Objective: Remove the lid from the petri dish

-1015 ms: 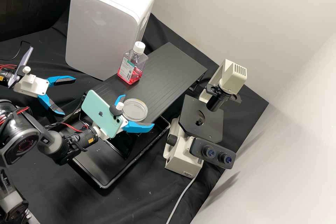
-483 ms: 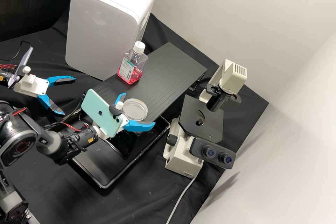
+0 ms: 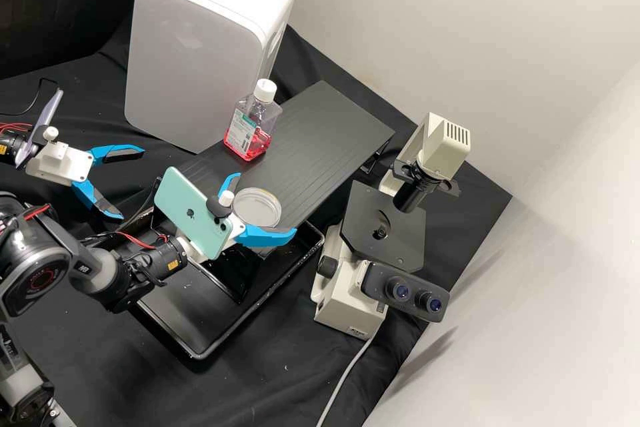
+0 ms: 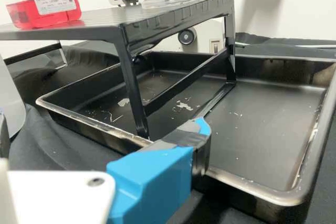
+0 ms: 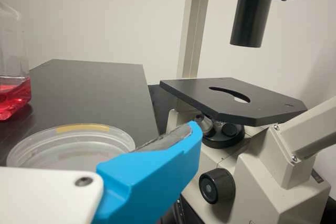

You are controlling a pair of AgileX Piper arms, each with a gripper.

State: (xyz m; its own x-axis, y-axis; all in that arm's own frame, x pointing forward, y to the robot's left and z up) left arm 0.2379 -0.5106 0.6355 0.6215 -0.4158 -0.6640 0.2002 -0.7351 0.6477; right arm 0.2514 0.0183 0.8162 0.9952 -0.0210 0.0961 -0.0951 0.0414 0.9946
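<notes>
Black cloth-covered bench point(image 3: 280, 373) in a corner of white walls; a black slatted rack point(image 3: 327, 133) stands in a black tray point(image 4: 273, 129). The petri dish point(image 3: 257, 208) lies flat at the rack's nearer end, lid point(image 5: 68, 142) upward, round with no long axis; the right gripper point(image 3: 264, 205) straddles it, fingers wide, contact unclear; the left gripper point(image 3: 131, 183) hangs wide open, empty, well apart.

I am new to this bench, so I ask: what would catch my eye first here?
The open right gripper flanks the clear petri dish at the near end of the raised black platform. Farther along it stands a flask of red liquid; a white microscope stands beside the platform.
</notes>
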